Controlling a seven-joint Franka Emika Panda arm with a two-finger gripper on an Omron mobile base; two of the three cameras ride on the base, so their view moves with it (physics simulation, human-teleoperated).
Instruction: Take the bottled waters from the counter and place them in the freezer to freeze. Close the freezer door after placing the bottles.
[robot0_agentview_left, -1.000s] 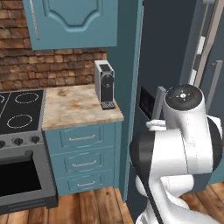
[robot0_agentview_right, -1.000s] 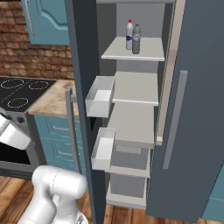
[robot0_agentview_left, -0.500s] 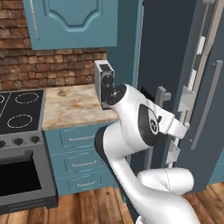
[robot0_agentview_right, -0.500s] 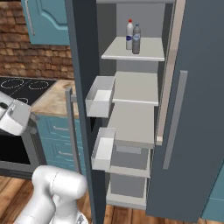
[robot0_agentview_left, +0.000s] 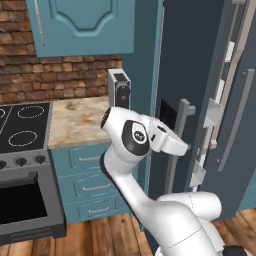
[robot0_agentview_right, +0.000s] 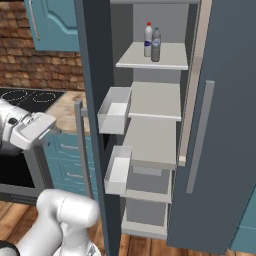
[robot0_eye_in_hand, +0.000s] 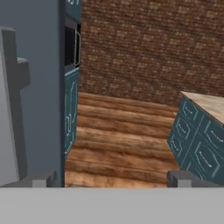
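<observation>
I count two bottled waters: the whitish bottle (robot0_agentview_right: 148, 39) with a red cap and the grey-blue bottle (robot0_agentview_right: 156, 45) with a dark cap, side by side on one shelf (robot0_agentview_right: 172, 56). Inside the freezer (robot0_agentview_right: 150, 125) I see four shelves. The open freezer door (robot0_agentview_right: 97, 100) has two white bins, an upper bin (robot0_agentview_right: 114, 110) and a lower bin (robot0_agentview_right: 117, 170), plus one long bar handle (robot0_agentview_left: 177, 145). On the bench (robot0_agentview_left: 80, 120) stands one coffee machine (robot0_agentview_left: 119, 89). The stove top (robot0_agentview_left: 22, 125) shows three white rings.
</observation>
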